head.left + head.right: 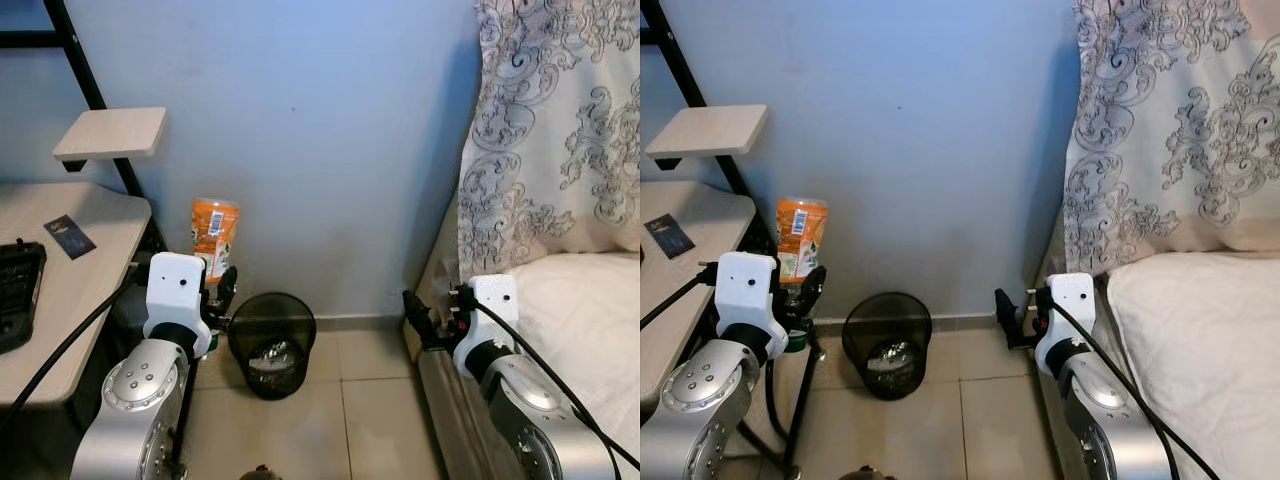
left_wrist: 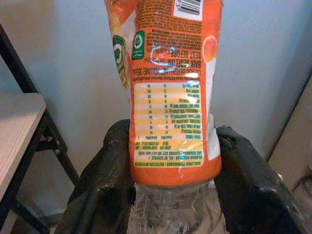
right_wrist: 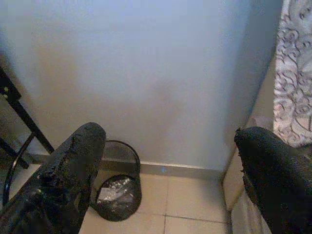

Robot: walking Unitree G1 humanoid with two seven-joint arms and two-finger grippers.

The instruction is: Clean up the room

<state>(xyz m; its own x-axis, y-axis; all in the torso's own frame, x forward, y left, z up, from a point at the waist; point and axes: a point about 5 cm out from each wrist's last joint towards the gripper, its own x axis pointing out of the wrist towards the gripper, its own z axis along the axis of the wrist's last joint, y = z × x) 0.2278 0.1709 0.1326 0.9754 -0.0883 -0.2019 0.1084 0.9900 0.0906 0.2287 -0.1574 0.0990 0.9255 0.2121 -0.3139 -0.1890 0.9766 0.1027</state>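
Note:
My left gripper [image 1: 222, 288] is shut on an orange-labelled plastic bottle [image 1: 213, 238], held upside down near the wall, its base up. In the left wrist view the bottle [image 2: 170, 97] sits squeezed between both black fingers [image 2: 109, 170]. Just right of it and lower down, a black mesh wastebasket [image 1: 271, 343] stands on the tiled floor by the wall, with crumpled plastic inside. My right gripper [image 1: 428, 315] is open and holds nothing, raised by the bed's edge. The wastebasket [image 3: 118, 187] also appears between its fingers [image 3: 73, 170] in the right wrist view.
A light wooden desk [image 1: 80, 270] on a black frame stands at the left with a dark card [image 1: 69, 236] and a black device [image 1: 15, 290] on it. A small shelf [image 1: 112, 132] hangs above. A bed [image 1: 590, 330] and patterned curtain [image 1: 560, 130] fill the right.

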